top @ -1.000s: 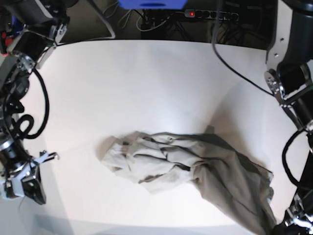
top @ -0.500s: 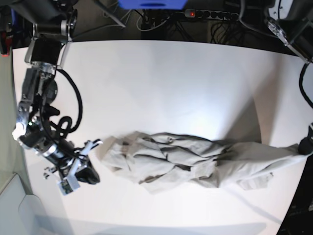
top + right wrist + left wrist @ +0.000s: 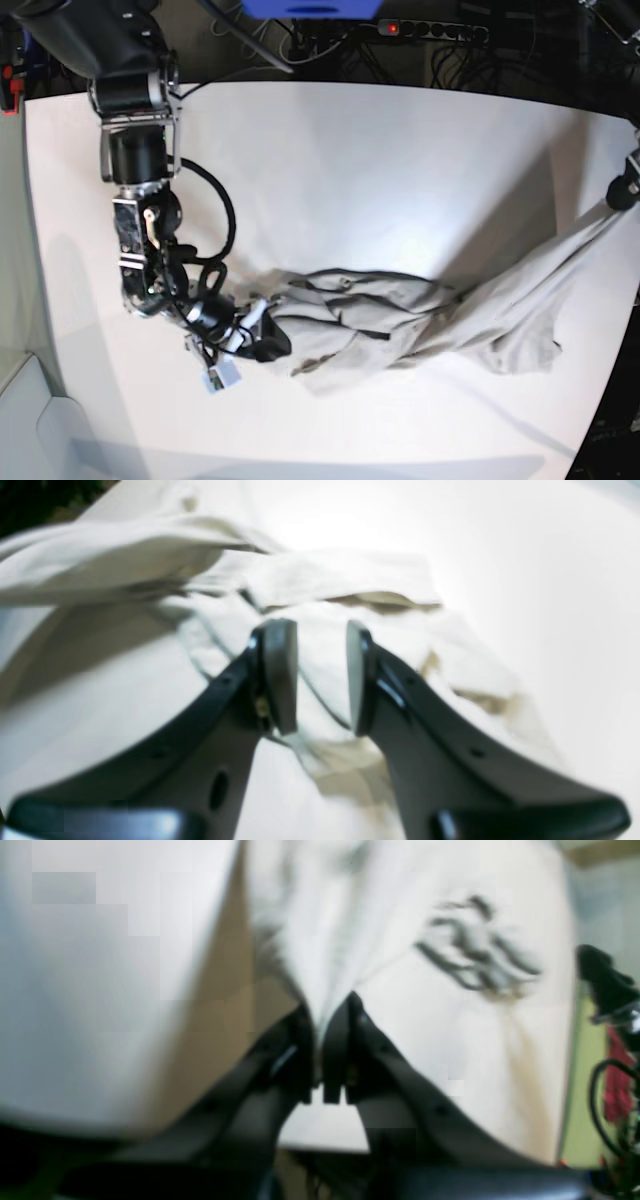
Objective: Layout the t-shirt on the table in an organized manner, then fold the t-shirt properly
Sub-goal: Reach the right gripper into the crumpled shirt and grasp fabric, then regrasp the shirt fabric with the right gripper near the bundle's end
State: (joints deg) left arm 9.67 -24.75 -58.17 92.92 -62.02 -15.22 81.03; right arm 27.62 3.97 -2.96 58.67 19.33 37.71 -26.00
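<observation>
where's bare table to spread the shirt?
Free: the table's far half behind the shirt, and the near strip in front of it. Crowded: shirt's left end, where the right gripper sits, and the right edge where cloth is lifted.

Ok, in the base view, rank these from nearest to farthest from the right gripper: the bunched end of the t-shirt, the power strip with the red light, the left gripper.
1. The bunched end of the t-shirt, directly at the right gripper, low on the view's left.
2. The power strip, beyond the table, at the top.
3. The left gripper, at the far right edge, pinching the t-shirt's lifted end.
</observation>
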